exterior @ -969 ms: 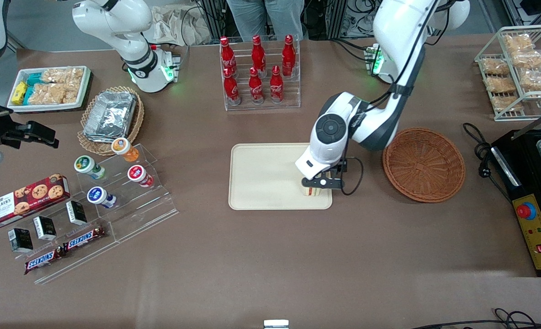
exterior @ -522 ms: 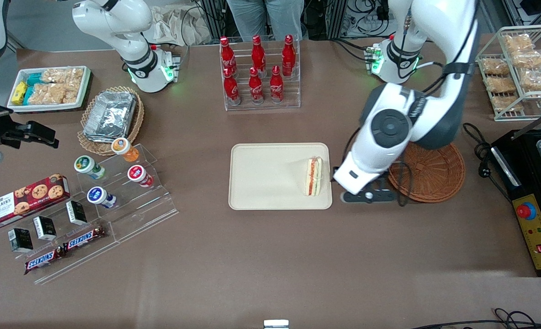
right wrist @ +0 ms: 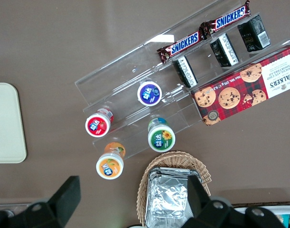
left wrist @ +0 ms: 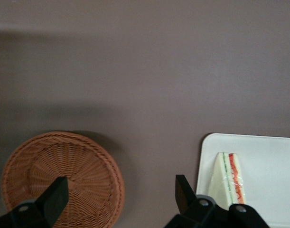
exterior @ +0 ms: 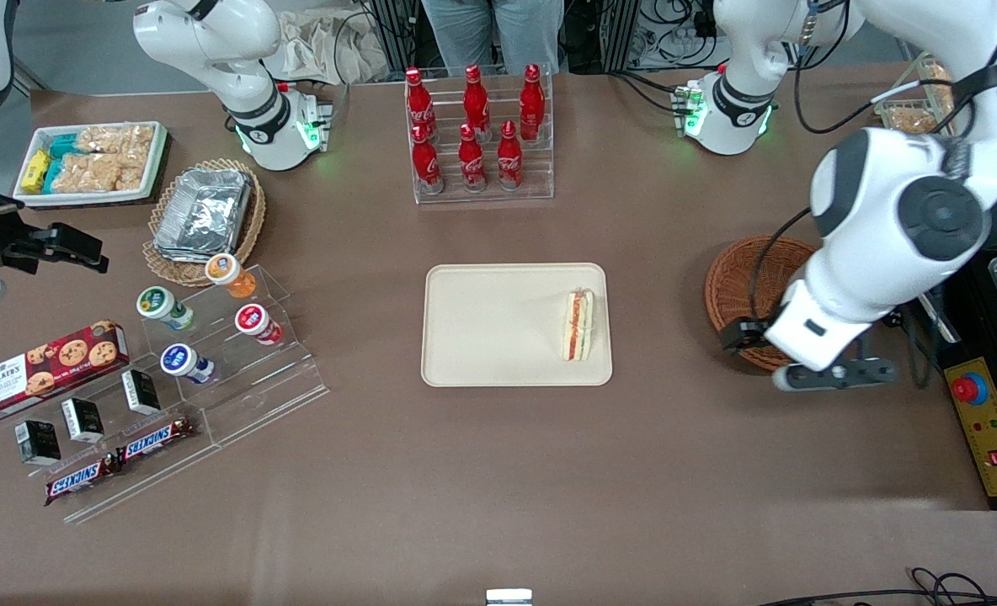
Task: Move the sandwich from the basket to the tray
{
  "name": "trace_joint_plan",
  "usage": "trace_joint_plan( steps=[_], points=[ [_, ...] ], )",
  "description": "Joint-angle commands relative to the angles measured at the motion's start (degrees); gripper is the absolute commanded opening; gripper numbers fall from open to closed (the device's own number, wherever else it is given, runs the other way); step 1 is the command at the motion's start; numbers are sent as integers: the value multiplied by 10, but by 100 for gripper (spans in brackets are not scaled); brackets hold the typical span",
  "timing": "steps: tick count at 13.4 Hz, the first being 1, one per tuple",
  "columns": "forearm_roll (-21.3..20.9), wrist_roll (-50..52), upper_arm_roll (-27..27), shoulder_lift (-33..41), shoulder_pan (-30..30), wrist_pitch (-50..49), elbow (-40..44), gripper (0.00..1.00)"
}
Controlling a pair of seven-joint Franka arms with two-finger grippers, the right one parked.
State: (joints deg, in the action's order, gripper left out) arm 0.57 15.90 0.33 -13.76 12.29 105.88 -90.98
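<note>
The gripper (left wrist: 121, 199) hangs high above the bench (exterior: 498, 471), at the working arm's end of it, its two black fingers (left wrist: 57, 195) spread wide apart with nothing between them. Directly under it sits the basket (left wrist: 61, 178), round and shallow, reddish-brown wicker woven in tight rings out to a thicker rim; in the front view the arm covers a good part of it (exterior: 738, 290). The bowl holds nothing.

One sandwich (exterior: 578, 326), well away from the gripper toward the parked arm's end, lies on the tray (exterior: 482, 324). It is a small triangular wedge of white bread, cut edge showing one red-orange and one green stripe (the wrist view shows a clear glossy wrap over it (left wrist: 229, 183)). It rests close to the tray's edge on the basket's side, touching nothing else. The tray itself is a flat cream-beige rectangle with rounded corners and a low rim, smooth and matte, its near corner visible from the wrist too (left wrist: 268, 152).

The bench surface is plain brown, slightly grained, bare between tray and basket.

Farther from the front camera than the tray stands a clear acrylic rack (exterior: 483, 189) holding six red bottles (exterior: 470, 156), three per row. Far from the gripper, at the parked arm's end, a clear stepped stand (exterior: 237, 370) carries four small round tubs (exterior: 250, 321) with orange, green, red and blue lids.
</note>
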Motion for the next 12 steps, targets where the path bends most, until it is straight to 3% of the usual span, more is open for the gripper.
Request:
trace_joint_plan(
  steps=[1, 7, 12],
  points=[
    [1, -36, -6, 49, -36, -67, -7, 100],
    [36, -81, -11, 125, -118, -131, -9, 100],
    [30, -75, -16, 144, -120, -142, -9, 100]
  ],
)
